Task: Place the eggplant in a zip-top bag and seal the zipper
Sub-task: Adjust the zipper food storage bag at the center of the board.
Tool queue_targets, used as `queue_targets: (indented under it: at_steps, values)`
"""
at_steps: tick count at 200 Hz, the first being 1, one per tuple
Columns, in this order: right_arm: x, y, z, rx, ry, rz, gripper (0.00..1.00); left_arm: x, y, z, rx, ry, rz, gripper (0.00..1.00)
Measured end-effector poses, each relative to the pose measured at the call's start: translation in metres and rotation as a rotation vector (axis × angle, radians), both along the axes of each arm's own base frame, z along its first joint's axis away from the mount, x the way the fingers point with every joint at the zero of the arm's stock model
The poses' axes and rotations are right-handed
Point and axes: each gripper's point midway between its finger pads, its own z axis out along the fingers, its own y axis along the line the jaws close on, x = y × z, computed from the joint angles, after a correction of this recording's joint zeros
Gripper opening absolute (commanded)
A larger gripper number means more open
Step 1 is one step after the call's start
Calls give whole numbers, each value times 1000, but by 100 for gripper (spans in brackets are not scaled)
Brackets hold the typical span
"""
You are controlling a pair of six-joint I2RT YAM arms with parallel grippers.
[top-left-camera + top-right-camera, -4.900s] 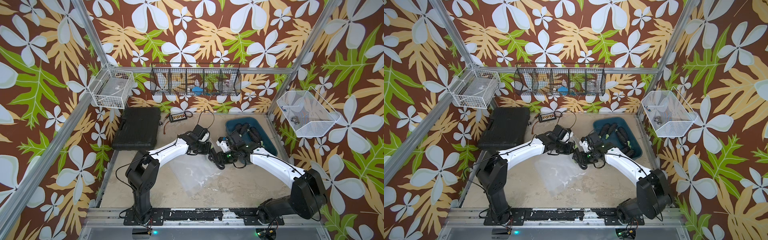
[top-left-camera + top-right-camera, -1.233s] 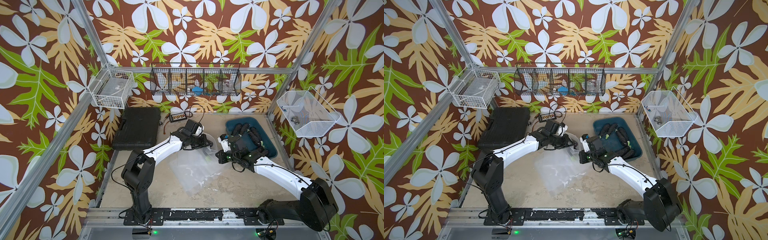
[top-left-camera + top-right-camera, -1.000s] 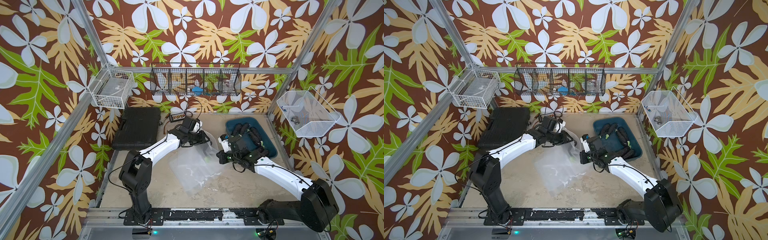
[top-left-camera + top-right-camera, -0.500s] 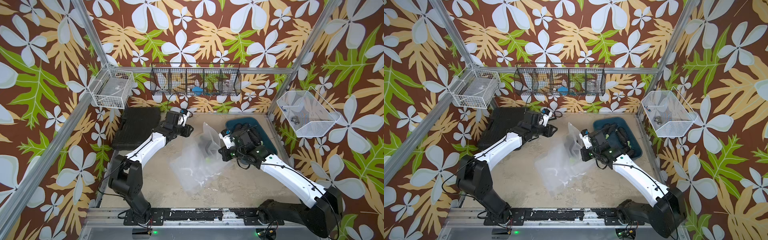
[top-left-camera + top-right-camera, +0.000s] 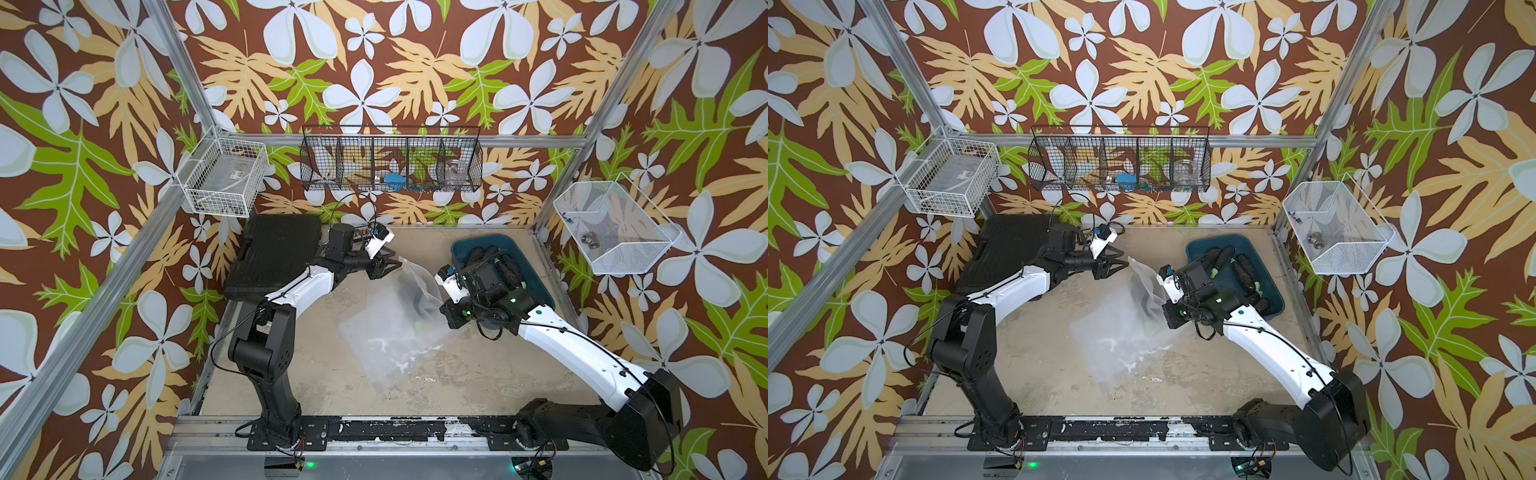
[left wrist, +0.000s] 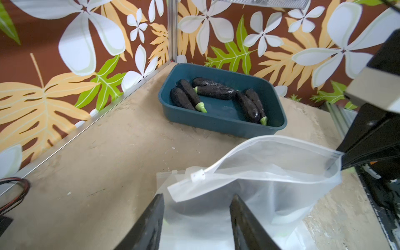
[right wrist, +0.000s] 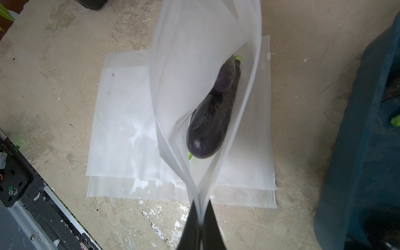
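**Right gripper (image 5: 441, 296) pinches bag (image 5: 409, 276); left gripper (image 5: 388, 262) open and empty**

In both top views the right gripper is closed on one end of the bag's mouth and holds that end up off the table (image 5: 324, 386). The eggplant (image 5: 417, 301) shows as a dark shape low inside the bag, near the right gripper. The bag's other top corner points at the left gripper. Its jaws stand apart just beside that corner, with nothing between them. Spare bags (image 5: 382, 365) lie flat under the raised one. A tray (image 5: 484, 239) with other eggplants (image 5: 510, 268) sits behind the right arm.

In the left wrist view both fingers (image 6: 151, 220) are spread wide. The bag's corner is just ahead of them and not gripped. The mouth gapes, and the slider (image 6: 197, 175) sits near this corner.

In the right wrist view the fingers press together on the rim. Inside the bag, the eggplant lies lengthwise with its rounded end towards the gripper.
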Motion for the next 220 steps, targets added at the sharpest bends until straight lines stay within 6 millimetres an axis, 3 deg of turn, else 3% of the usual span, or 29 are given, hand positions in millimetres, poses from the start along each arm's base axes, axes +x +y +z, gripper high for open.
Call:
queue_targets:
  at_steps: [95, 170, 220]
  values:
    - [6, 1, 0, -28, -7, 11, 0, 0, -10, -15, 8, -11, -84, 52]
    - [7, 1, 1, -30, -11, 15, 0, 17, -6, -25, 14, -12, -74, 56]
    - [9, 2, 2, -30, -14, 18, 0, 9, -12, -30, -18, 32, -146, 53]
